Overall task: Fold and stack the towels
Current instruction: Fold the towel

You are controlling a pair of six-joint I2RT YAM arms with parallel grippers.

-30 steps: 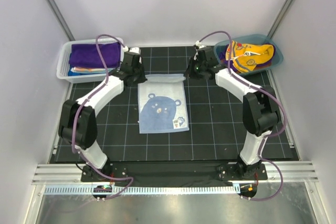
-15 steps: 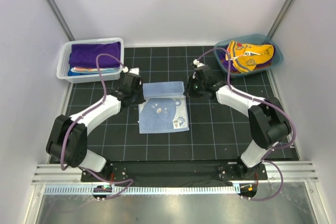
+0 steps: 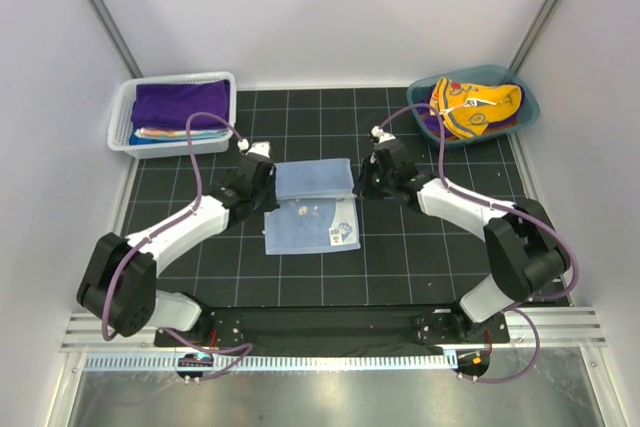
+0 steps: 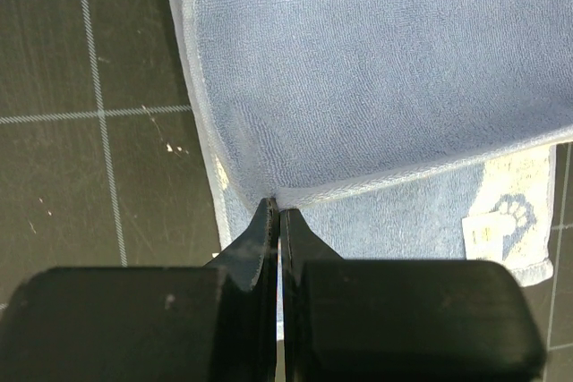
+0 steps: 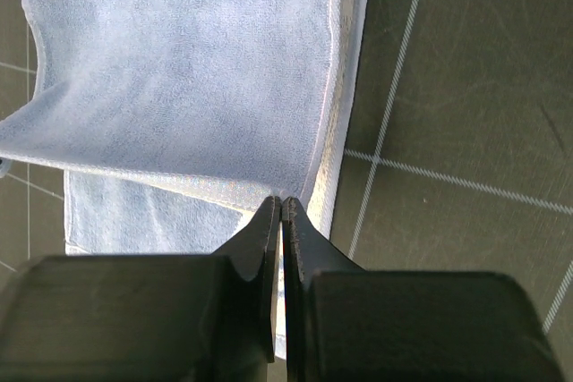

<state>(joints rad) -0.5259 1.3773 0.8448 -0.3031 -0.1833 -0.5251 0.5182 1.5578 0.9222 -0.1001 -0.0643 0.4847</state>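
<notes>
Your black grid mat (image 3: 430,247) fills the middle of the top view. The light blue towel (image 3: 312,219) lies at its centre, upper half doubled over. Upper left, the white basket (image 3: 120,125) holds a purple towel (image 3: 180,102); upper right, the teal tub (image 3: 530,107) holds a yellow-orange towel (image 3: 482,107). Your left gripper (image 4: 276,214) and right gripper (image 5: 281,207) are clamped on the flap's 2 corners.

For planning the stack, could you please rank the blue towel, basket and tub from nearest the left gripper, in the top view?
1. Blue towel, centre, held by the left gripper.
2. Basket, far left.
3. Tub, far right.
</notes>
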